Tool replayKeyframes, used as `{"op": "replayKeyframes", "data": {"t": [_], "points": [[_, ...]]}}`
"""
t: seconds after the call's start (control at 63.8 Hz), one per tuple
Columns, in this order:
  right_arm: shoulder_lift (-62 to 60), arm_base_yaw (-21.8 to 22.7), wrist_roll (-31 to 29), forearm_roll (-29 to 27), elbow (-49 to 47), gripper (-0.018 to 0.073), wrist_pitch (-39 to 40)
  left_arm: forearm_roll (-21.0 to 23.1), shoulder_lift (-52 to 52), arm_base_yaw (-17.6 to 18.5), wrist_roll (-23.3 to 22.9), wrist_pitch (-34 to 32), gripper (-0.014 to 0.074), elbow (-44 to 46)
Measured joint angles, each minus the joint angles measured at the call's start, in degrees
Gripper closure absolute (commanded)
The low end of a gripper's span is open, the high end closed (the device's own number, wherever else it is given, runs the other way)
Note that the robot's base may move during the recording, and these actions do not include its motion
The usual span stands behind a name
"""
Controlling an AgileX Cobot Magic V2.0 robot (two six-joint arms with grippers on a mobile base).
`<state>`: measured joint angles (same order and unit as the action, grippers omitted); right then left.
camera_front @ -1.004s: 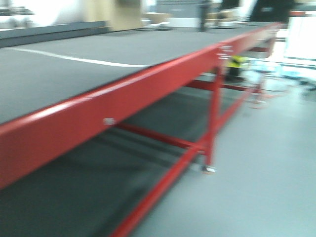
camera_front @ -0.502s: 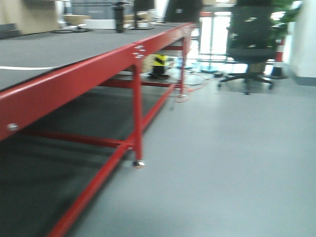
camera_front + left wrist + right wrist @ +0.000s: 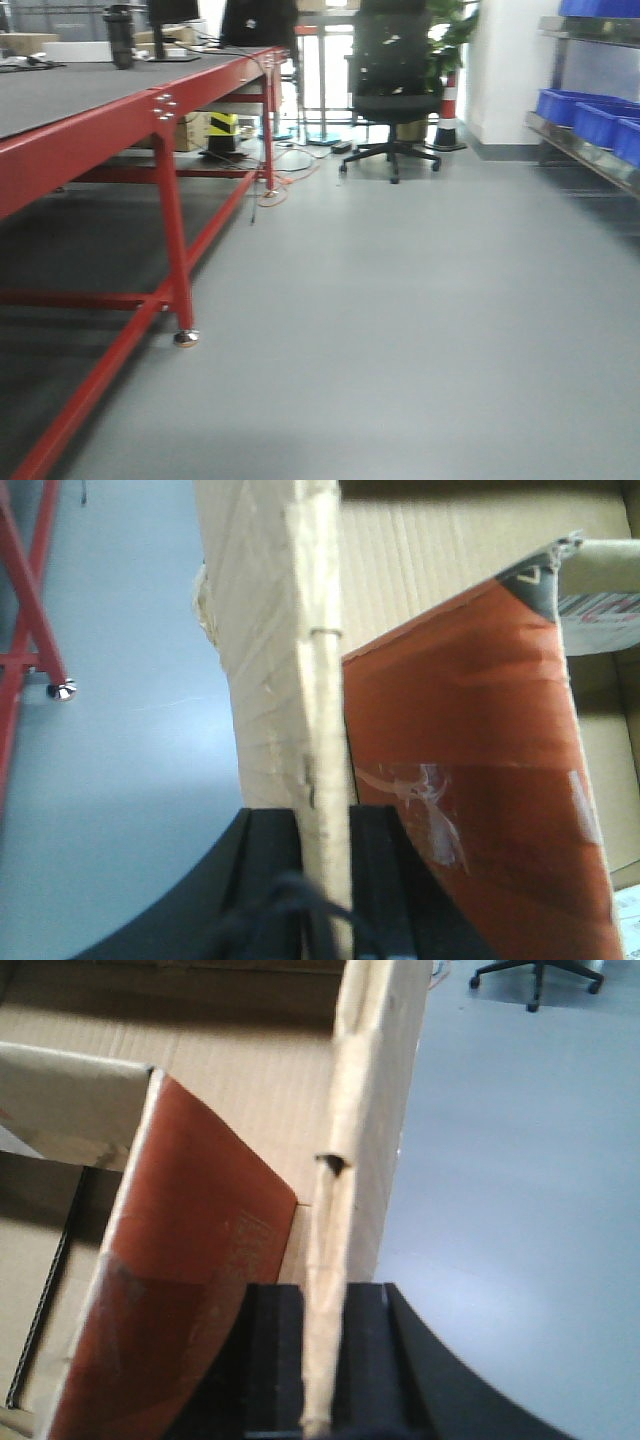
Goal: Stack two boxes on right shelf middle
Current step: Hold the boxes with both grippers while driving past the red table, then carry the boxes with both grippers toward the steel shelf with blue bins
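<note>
Grey floor (image 3: 420, 300); box (image 3: 262, 630) walls edge-on, pinched by left gripper (image 3: 325, 830), right gripper (image 3: 323, 1305)

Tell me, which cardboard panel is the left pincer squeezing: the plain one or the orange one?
The plain tan box wall, standing edge-on: the left pincer is shut on its edge. The orange taped flap beside it sits outside the grip.

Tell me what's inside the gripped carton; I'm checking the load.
An orange-brown taped panel leans inside the carton; whatever lies beneath it is covered.
</note>
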<state>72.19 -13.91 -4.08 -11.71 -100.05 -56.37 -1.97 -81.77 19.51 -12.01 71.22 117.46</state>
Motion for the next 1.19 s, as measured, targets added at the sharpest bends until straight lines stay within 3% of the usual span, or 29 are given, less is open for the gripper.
{"op": "replayKeyframes", "data": {"t": [1.192], "points": [[0.0, 0.0, 0.0, 0.0, 0.0, 0.0712, 0.0, 0.0, 0.0, 0.0, 0.0, 0.0, 0.0708, 0.0]]}}
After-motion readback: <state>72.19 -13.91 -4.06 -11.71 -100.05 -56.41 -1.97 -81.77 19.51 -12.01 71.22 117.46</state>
